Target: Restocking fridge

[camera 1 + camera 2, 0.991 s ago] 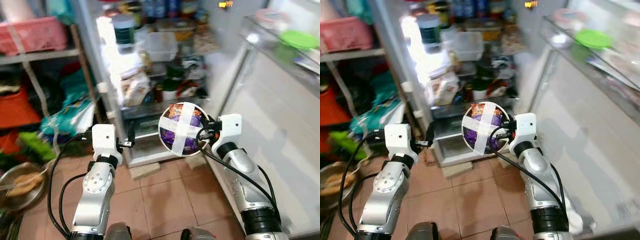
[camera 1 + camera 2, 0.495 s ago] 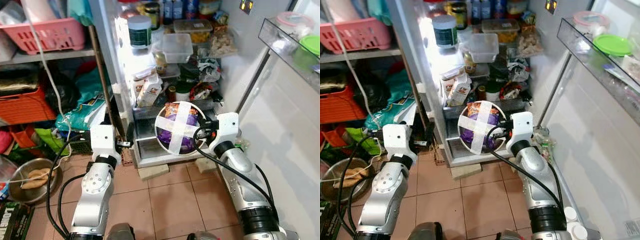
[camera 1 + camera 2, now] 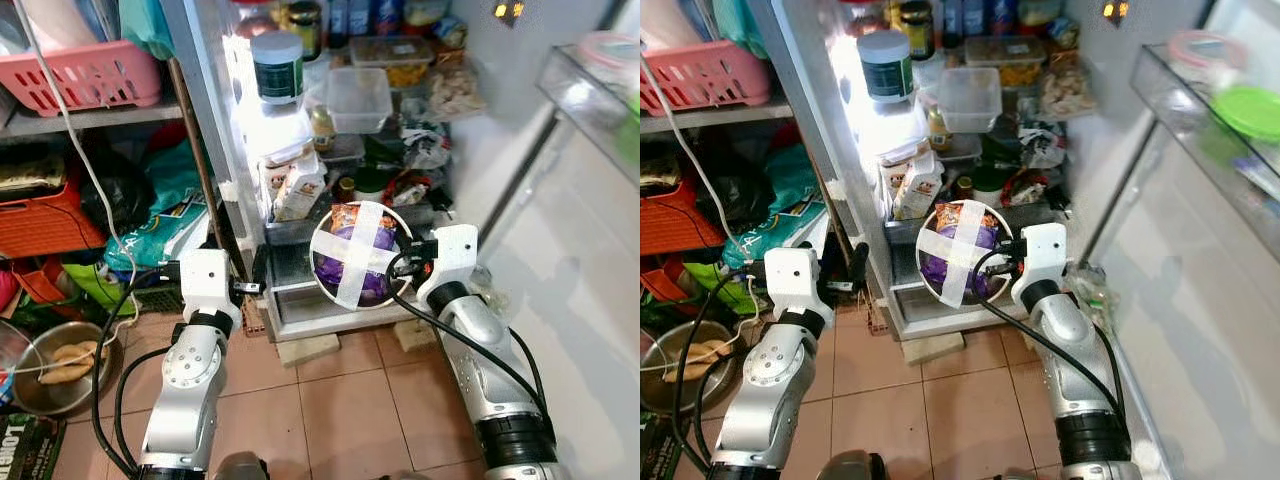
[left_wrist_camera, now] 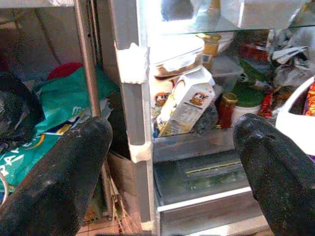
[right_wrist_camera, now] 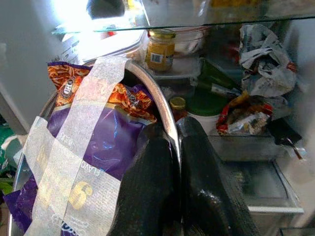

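The open fridge (image 3: pixel 330 150) had steadied at upper centre as the robot drew closer — delivery looked near. The right gripper (image 5: pixel 172 162) pinched the rim of the taped bowl (image 3: pixel 358 255), mid-frame before the lower shelves; the left gripper (image 4: pixel 172 167) stood spread, empty.

Both silver arms reach forward, elbows bent. The right gripper (image 5: pixel 174 162) has its 2 long black fingers (image 5: pixel 147 191) pinched together on a thin metal rim. The left gripper (image 4: pixel 172 162) is raised, its 2 fingers (image 4: pixel 64 167) spread wide apart, holding nothing.
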Controlling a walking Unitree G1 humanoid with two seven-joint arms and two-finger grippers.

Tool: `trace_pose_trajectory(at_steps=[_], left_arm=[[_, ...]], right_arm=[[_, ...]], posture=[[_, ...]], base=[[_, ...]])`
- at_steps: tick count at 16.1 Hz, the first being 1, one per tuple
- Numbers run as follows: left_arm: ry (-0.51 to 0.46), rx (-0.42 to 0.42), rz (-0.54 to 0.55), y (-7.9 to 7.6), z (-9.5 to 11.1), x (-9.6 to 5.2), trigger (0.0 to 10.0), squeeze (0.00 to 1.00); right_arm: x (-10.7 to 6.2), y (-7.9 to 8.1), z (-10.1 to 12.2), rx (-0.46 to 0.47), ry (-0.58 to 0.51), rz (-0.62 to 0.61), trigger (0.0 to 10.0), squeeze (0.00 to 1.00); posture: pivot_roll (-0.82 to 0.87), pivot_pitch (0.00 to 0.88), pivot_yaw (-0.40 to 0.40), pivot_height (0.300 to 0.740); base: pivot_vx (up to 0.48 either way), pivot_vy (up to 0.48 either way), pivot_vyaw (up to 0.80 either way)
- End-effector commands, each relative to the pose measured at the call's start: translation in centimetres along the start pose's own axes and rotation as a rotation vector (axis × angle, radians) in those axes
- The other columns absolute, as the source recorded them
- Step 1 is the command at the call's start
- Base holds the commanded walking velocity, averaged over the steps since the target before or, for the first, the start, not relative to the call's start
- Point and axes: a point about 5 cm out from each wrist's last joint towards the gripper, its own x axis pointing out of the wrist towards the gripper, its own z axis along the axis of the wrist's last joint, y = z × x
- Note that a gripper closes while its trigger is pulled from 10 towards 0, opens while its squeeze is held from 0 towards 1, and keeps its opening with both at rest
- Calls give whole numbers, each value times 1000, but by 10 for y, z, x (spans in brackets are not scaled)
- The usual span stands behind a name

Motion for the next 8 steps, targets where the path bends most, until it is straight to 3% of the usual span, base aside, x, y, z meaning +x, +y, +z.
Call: trace_pose_trajectory(at_steps=[1, 8], left_arm=[[-5, 1, -11, -1, 2, 0, 10000, 0], [-4, 1, -3, 0, 2, 0, 10000, 0]], right_arm=[[2, -1, 12, 0, -56, -2, 10000, 0], [3, 0, 13, -4, -60, -3, 10000, 0]], posture=[[69, 58, 18, 740], [71, 60, 17, 740]], base=[[337, 0, 0], [332, 0, 0]])
